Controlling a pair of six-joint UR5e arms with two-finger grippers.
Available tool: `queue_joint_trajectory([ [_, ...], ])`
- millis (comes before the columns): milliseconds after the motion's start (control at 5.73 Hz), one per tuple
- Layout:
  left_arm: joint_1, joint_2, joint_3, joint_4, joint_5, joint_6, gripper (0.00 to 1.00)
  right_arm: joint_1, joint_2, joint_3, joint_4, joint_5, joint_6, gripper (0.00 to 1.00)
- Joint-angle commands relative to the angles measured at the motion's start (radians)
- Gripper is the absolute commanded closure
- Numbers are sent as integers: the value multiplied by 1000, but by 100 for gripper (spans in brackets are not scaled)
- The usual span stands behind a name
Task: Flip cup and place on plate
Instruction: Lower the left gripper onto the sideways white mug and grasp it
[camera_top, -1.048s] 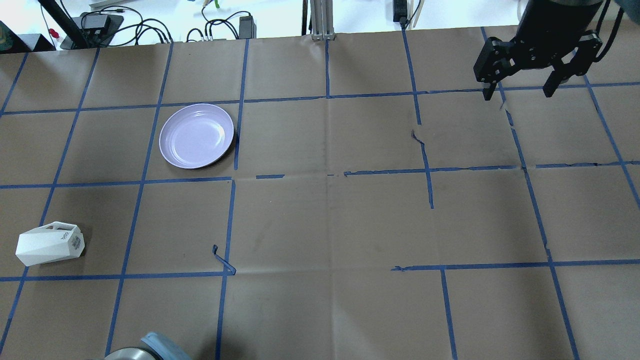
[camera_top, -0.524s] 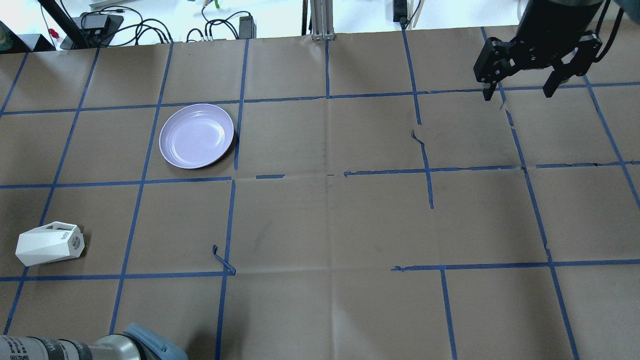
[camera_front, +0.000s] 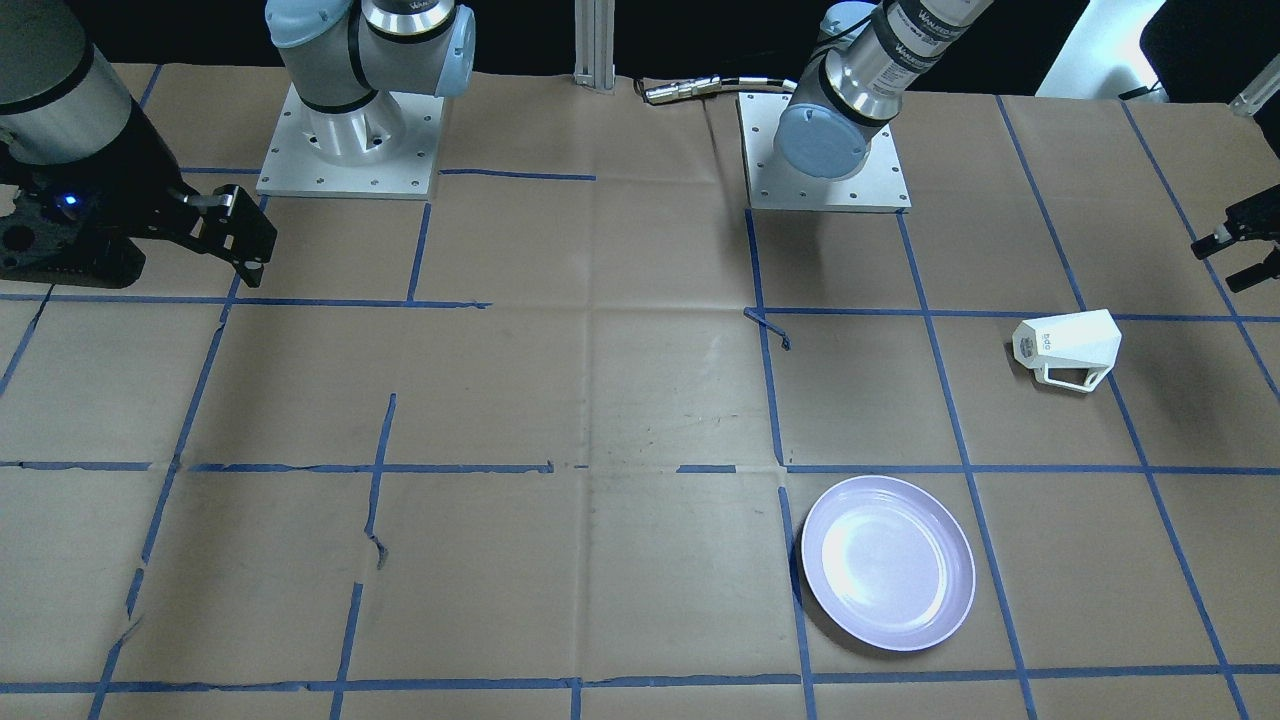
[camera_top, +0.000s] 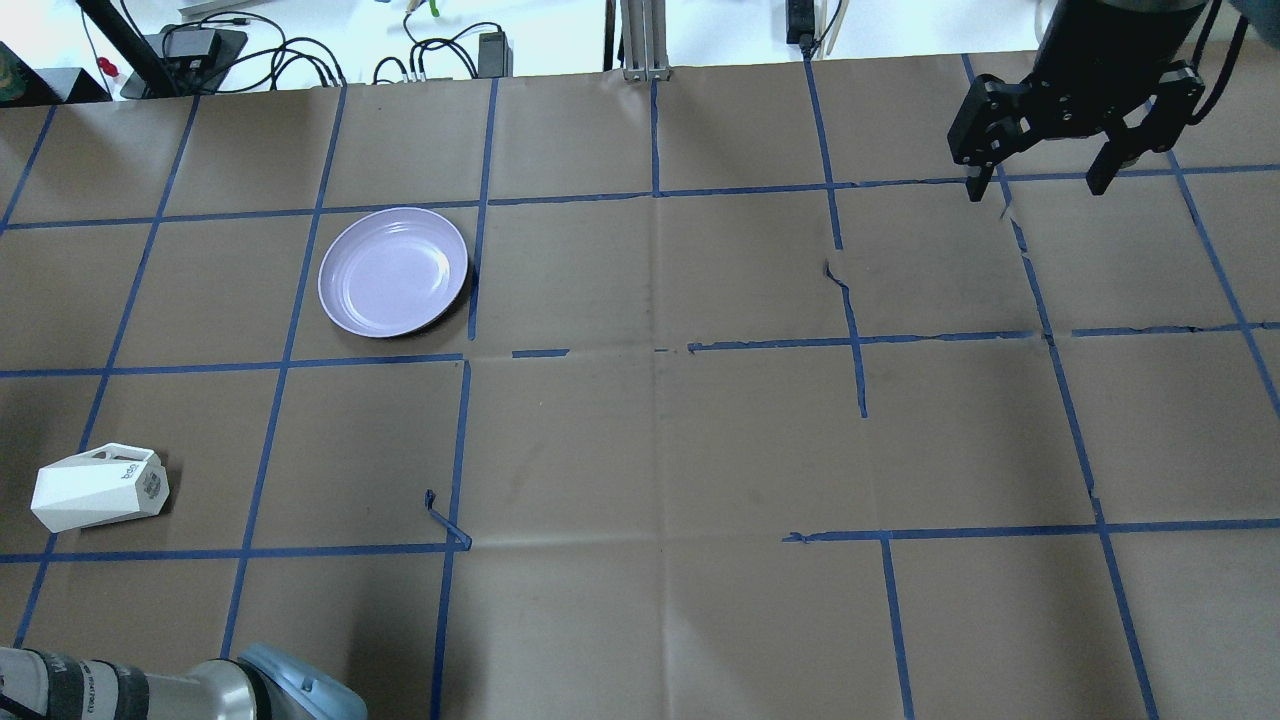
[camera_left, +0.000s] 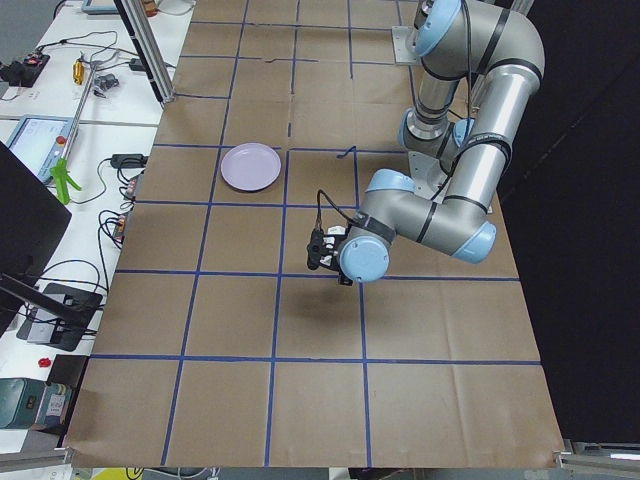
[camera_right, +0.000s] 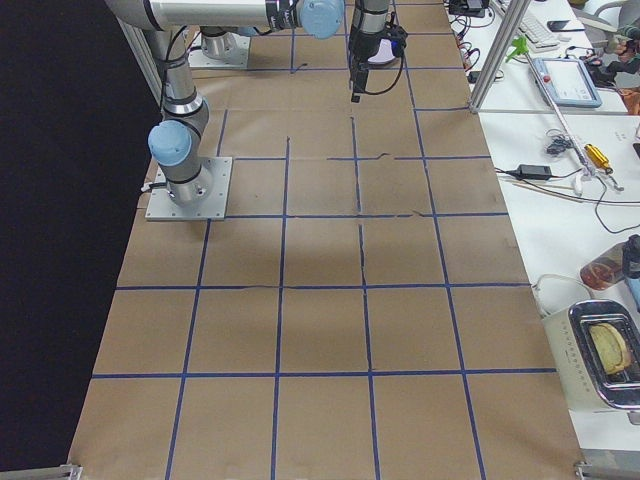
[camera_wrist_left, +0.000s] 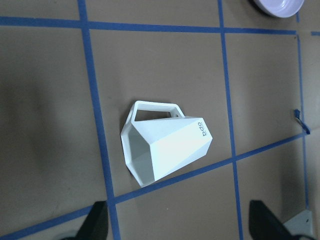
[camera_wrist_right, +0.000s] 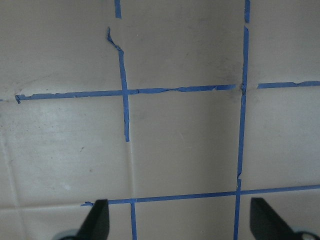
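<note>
The white faceted cup (camera_top: 100, 487) lies on its side at the table's left, handle toward the far edge; it also shows in the front view (camera_front: 1067, 345) and the left wrist view (camera_wrist_left: 165, 150), its hexagonal rim open to the lower left. The lavender plate (camera_top: 393, 271) lies empty farther back; it also shows in the front view (camera_front: 888, 562). My left gripper (camera_wrist_left: 180, 225) is open, empty and apart from the cup; it also shows at the front view's right edge (camera_front: 1240, 258). My right gripper (camera_top: 1040, 185) is open and empty at the far right.
Brown paper with a blue tape grid covers the table (camera_top: 650, 450). A loose curl of tape (camera_top: 445, 520) sticks up between the cup and the middle. Cables and a metal post (camera_top: 640, 40) lie beyond the far edge. The left arm's shoulder and upper arm show at the near edge.
The left arm has come into the overhead view along the near left edge. The cup, the plate and the right gripper have not moved.
</note>
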Motion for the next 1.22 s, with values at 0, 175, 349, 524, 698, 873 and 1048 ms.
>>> queue_joint_trajectory([
  [0,42,-146,4,-114,-108,100,2,0,0,0,-1,0,0,0],
  [175,43,-203,3,-148,-133,141,2,0,0,0,-1,0,0,0],
  [349,49,-266,4,-194,-156,173,2,0,0,0,1,0,0,0],
  [524,52,-306,4,-231,-173,195,2,0,0,0,-1,0,0,0],
  [698,52,-332,4,-292,-187,195,3,0,0,0,-1,0,0,0],
  [873,52,-354,4,-340,-214,200,4,0,0,0,1,0,0,0],
  [1048,52,-357,6,-343,-216,200,14,0,0,0,1,0,0,0],
])
